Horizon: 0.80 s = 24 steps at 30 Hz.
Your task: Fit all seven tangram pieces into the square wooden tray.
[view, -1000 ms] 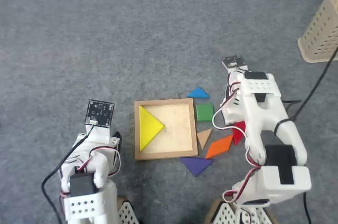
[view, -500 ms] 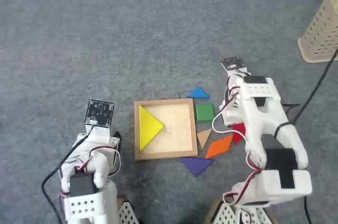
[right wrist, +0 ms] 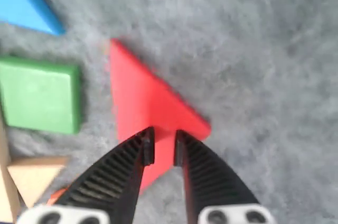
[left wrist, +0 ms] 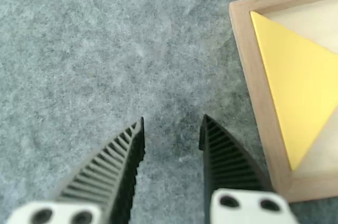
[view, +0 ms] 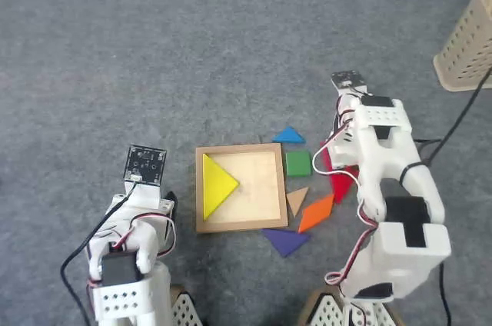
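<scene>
Step in hand: probably bringing the red triangle [right wrist: 142, 102] over to the tray [view: 240, 226].
Right hand [right wrist: 162, 138]: pressed nearly together, pinching the red triangle across one corner.
Red triangle: right of the tray, beyond the green square [view: 298, 163]; impossible to tell whether lifted clear of the grey tabletop [view: 154, 72].
Tray: yellow triangle [view: 217, 184] lying against its left rim; remaining floor bare wood.
Left hand [left wrist: 172, 123]: spread, holding nothing, just outside the tray's left rim.
Doing it well: raise high enough to pass over the green square and the tray's right rim, turn the long edge to meet the yellow triangle's slant, lower flat, then release.
Watch for: a corner grip letting the piece swivel; a tilted drop catching on the tray's rim.
</scene>
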### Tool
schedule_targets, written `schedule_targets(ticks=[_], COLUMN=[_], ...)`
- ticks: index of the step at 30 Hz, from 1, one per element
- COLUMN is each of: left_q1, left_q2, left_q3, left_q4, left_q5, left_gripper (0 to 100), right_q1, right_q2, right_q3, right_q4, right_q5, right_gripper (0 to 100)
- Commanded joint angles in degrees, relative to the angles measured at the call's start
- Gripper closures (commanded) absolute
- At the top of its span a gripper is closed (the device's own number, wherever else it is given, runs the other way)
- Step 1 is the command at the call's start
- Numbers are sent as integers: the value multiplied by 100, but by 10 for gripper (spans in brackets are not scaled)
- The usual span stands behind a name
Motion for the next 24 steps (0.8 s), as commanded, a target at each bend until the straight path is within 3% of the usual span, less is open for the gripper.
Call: schedule_targets(ticks=[1, 6, 12, 16, 20, 24], left_q1=[9, 9, 9, 9, 9, 9], left_q2=[-35, -35, -35, -35, -35, -35], left_q3=[-57, -57, -57, -57, -57, -57], left_q4=[26, 26, 26, 26, 26, 26], left_q5=[-26, -26, -26, -26, -26, -26], left_gripper=[832, 832, 832, 832, 832, 832], right_q1=[-400, -242, -374, -804, -787, -585], right_q2=[259, 92, -1473, -2246, -2044, -1270], right_q3=[-176, -527, -62, 651, 835, 651], right_q4=[-224, -189, -84, -207, -418, -549], right_q5=[26, 132, 149, 316, 360, 387], right_gripper=[950, 946, 945, 859, 765, 750])
